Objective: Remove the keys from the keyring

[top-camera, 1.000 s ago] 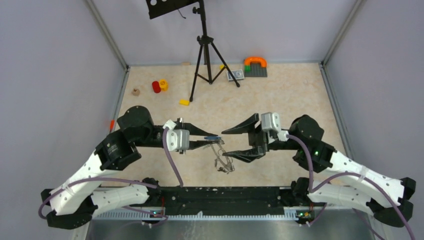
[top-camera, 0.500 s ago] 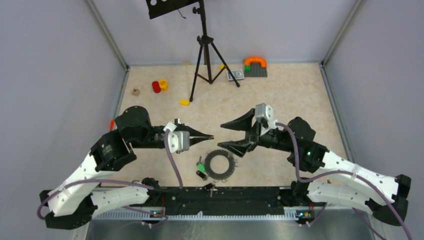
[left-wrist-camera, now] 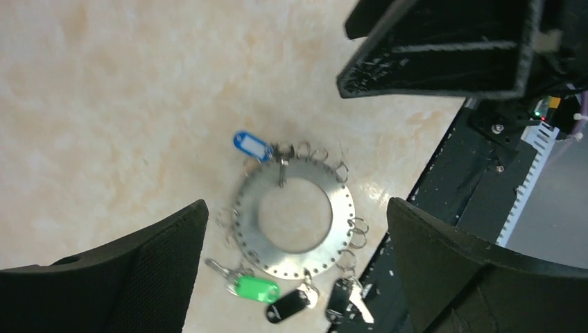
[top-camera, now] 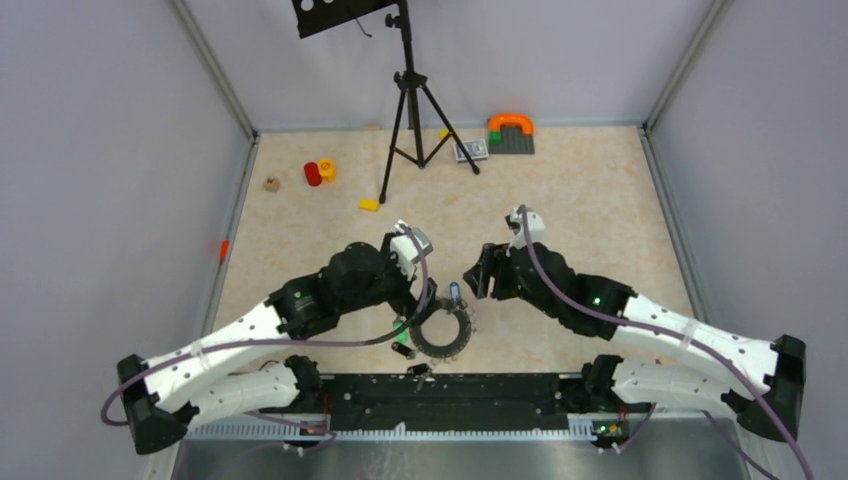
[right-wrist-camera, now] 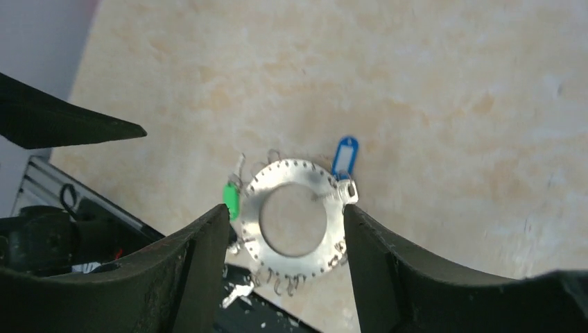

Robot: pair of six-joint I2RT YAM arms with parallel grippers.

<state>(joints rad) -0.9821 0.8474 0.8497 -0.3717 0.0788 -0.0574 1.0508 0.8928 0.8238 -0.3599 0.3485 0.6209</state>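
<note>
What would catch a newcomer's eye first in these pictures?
The keyring lies flat on the table near the arms' bases, with keys around its rim, among them a blue-tagged key and a green-tagged key. The left pincer and the right pincer both hover open above it.

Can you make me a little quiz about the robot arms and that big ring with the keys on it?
1. True or false: the left pincer grips the large flat grey metal keyring.
2. Which tag lies beside the small black-headed keys? A red tag, B green plastic tag, C yellow tag.
3. Fill in: the keyring lies flat on the ____.
Key: 1 false, that pincer is open and empty; 2 B; 3 the beige marbled table.
</note>
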